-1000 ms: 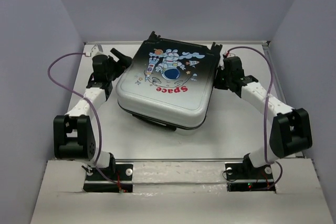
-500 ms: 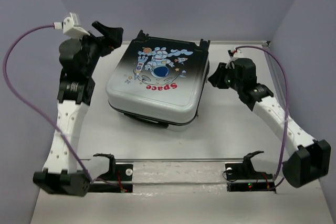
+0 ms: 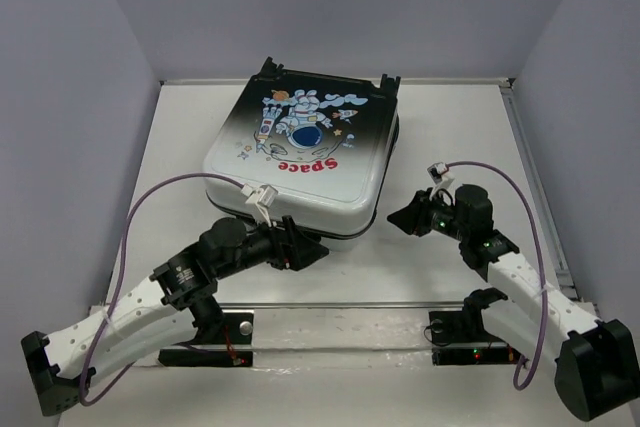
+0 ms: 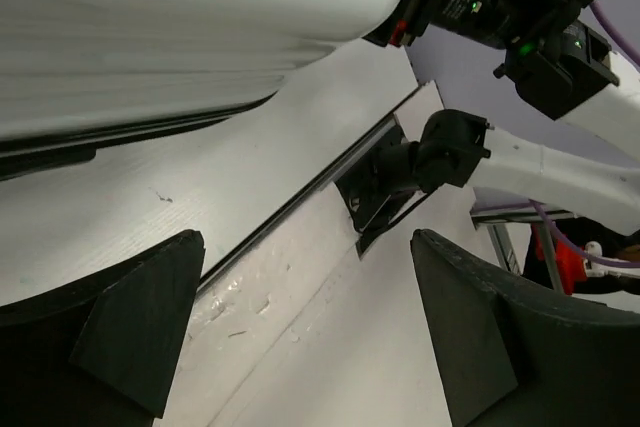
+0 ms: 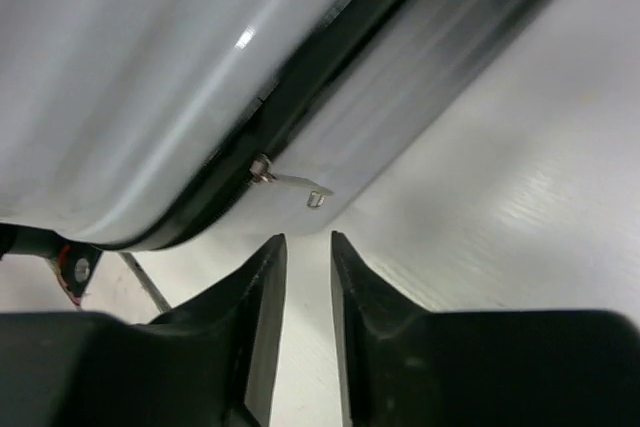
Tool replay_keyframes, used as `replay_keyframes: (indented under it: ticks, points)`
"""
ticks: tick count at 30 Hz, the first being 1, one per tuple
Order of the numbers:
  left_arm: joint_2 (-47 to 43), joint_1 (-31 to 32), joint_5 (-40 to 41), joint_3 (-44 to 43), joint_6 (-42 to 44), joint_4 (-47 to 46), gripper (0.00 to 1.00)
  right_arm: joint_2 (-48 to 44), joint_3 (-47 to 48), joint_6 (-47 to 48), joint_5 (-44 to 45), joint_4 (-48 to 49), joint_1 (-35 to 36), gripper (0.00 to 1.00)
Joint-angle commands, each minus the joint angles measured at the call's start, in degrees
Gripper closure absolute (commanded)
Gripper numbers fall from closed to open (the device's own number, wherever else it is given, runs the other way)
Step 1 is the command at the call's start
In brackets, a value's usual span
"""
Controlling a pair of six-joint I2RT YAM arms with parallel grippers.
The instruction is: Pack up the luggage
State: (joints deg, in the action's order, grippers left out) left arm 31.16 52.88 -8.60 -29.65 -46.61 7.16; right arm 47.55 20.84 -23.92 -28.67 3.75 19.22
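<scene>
Lettering in red on the suitcase (image 3: 300, 162) is read as "Space", printed upside down as seen from the top view, just below a cartoon astronaut with small rockets and planets around it. No other writing or brand mark can be made out. The suitcase is seen closed and lying flat on the white worktop (image 3: 460, 137), in the upper middle of the top view, with its shell shading from black at the far end to white at the near end. Black wheels (image 3: 268, 68) are seen at its far edge.

The left fingers (image 4: 140, 322) are spread wide with nothing between them. They are held well above the worktop, just beside the near edge of the suitcase, below centre in the top view.

The right fingers (image 5: 255, 337) are held almost together, with a narrow gap left between them and nothing pinched. They are pointed at the dark seam of the suitcase near its lower right corner, where a small metal zip pull (image 5: 290, 185) is seen, close to the fingertips but not touched.
</scene>
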Motion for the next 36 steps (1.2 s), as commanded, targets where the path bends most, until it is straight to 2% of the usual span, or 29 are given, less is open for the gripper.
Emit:
replay_keyframes:
  ticks: [1, 5, 10, 12, 16, 18, 23, 28, 31, 35, 36]
  points:
    - [2.31, 3.80, 5.08, 1.78, -3.75, -6.35, 0.02, 4.47, -0.62, -0.94, -8.05, 17.41, 0.20, 0.65]
    - [7.93, 3.89, 6.83, 1.70, -1.56, -11.10, 0.01, 8.69, -0.10, 1.85, -8.69, 22.62, 0.20, 0.63]
    - [14.71, 3.89, 10.09, -1.28, 1.78, -11.29, 0.01, 15.45, 1.84, 5.29, -11.76, 23.49, 0.20, 0.60]
    - [16.21, 3.89, 11.49, -1.64, 2.49, -11.03, 0.01, 17.30, 0.96, 4.85, -14.04, 27.16, 0.20, 0.57]
    - [16.39, 3.81, 16.15, -1.99, 2.84, -10.06, 0.01, 20.82, -0.97, 4.06, -15.11, 32.36, 0.20, 0.52]
    - [16.22, 3.81, 17.82, -2.34, 3.19, -9.88, 0.01, 21.70, -2.73, 2.66, -15.37, 37.88, 0.20, 0.51]
    - [17.36, 3.81, 19.76, -4.36, 4.33, -8.30, 0.01, 23.29, -0.89, 4.58, -14.67, 37.39, 0.20, 0.50]
    - [18.59, 3.72, 19.76, -4.45, 3.98, -8.74, 0.02, 26.09, 0.95, 5.20, -17.12, 37.47, 0.20, 0.53]
    - [18.94, 3.72, 19.94, -4.98, 3.89, -9.00, 0.02, 26.89, 1.48, 5.29, -17.30, 37.91, 0.20, 0.59]
    - [19.20, 3.72, 20.90, -6.03, 3.98, -9.09, 0.02, 27.33, 1.48, 5.20, -17.21, 38.79, 0.20, 0.70]
    - [19.47, 3.63, 20.47, -6.38, 4.07, -9.35, 0.02, 27.51, 1.22, 4.59, -17.13, 40.01, 0.20, 0.76]
